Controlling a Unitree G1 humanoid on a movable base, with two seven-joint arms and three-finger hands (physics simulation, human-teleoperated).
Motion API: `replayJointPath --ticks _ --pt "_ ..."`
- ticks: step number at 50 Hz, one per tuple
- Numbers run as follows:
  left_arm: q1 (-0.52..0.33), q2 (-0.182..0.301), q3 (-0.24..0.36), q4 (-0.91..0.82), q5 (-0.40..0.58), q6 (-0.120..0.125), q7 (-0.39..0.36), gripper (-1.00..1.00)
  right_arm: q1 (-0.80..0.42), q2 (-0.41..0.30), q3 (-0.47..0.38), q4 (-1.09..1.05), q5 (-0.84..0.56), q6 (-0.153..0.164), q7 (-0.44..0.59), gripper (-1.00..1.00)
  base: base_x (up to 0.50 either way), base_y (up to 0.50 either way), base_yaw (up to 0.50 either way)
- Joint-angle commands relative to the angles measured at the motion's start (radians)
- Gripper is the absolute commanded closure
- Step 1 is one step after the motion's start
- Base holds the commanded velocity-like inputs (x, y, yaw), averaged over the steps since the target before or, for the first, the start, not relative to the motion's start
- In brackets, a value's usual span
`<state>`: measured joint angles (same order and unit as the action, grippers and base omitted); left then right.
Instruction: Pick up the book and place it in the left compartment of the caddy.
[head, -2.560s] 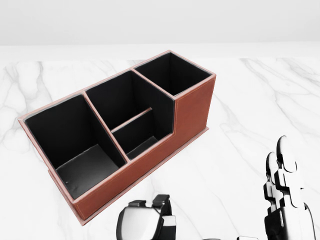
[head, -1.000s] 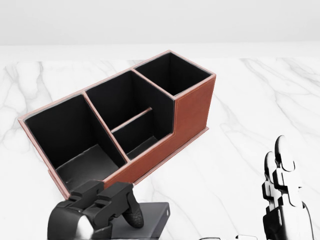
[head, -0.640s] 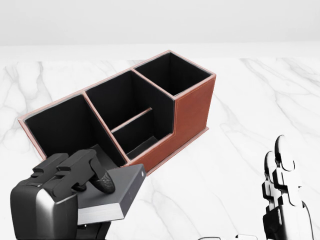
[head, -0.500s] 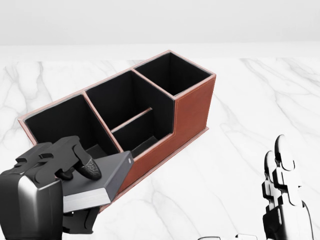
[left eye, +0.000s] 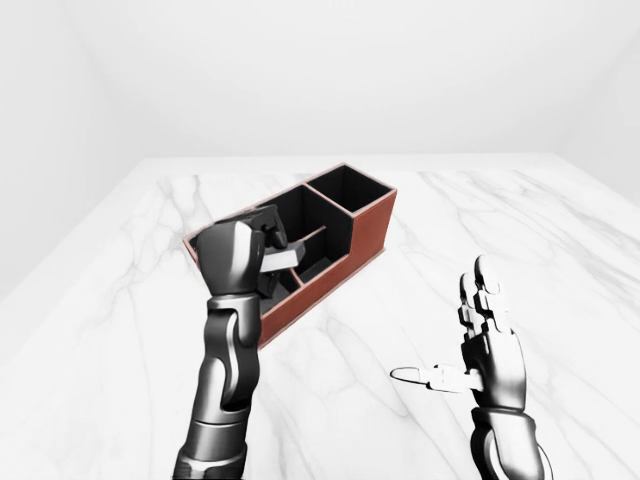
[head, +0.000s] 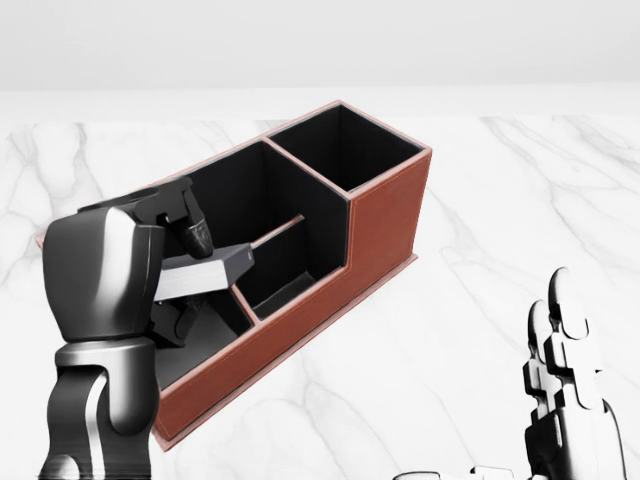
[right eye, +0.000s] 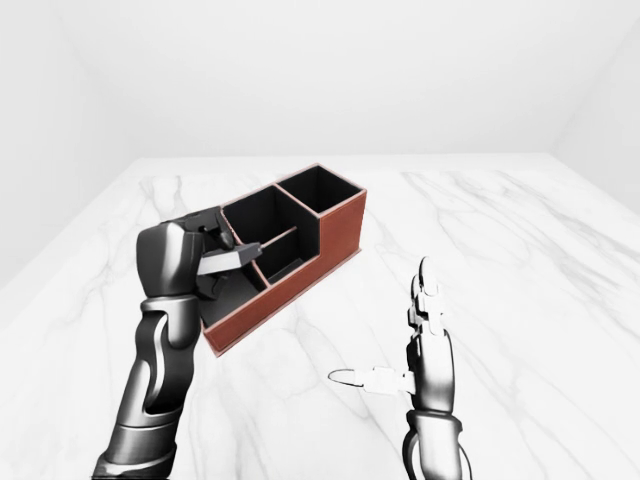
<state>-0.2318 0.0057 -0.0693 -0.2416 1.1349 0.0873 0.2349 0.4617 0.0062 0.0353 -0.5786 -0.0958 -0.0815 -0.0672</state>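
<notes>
The left hand is clamped round the book, holding it flat over the caddy's left compartment at roughly 8 o'clock in the head view, probably lined up for dropping in. The right hand sits spread and idle at 5 o'clock.

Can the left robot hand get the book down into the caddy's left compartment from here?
Probably yes: the left robot hand holds the book over the caddy, whose left compartment looks open and unblocked.
</notes>
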Motion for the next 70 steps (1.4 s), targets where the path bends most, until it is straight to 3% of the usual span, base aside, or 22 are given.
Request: replayJointPath --ticks 1,6,11,30,48,64,70 --pt "-0.169 0.032 0.049 0.166 0.029 0.0 -0.056 1.0 -0.003 -0.001 0.001 0.004 0.0 0.001 -0.001 -1.0 0.0 0.0 0.0" --pt "-0.221 0.053 0.062 0.287 0.016 0.0 -0.056 1.0 -0.003 -0.001 0.0 0.007 0.001 -0.003 -0.001 -1.0 0.0 0.0 0.0" --pt "-0.262 0.086 0.084 0.423 -0.029 0.0 0.0 1.0 -0.007 -0.001 0.002 0.009 -0.001 0.0 -0.002 -1.0 0.0 0.0 0.0" --pt "-0.212 0.133 0.106 0.363 -0.077 0.0 -0.041 1.0 -0.016 0.0 -0.001 0.016 0.0 0.006 0.0 -1.0 0.0 0.0 0.0" --pt "-0.355 0.183 0.131 0.731 -0.279 0.0 0.122 1.0 -0.017 0.002 -0.006 0.016 0.002 0.008 0.003 -1.0 0.0 0.0 0.0" --pt "-0.359 0.212 0.119 0.798 -0.287 0.0 0.095 1.0 -0.019 0.001 -0.004 0.016 0.0 0.01 0.002 -1.0 0.0 0.0 0.0" --pt "-0.395 0.22 0.125 0.895 -0.311 0.0 0.125 1.0 -0.019 0.001 -0.003 0.016 -0.002 0.011 0.001 -1.0 0.0 0.0 0.0"
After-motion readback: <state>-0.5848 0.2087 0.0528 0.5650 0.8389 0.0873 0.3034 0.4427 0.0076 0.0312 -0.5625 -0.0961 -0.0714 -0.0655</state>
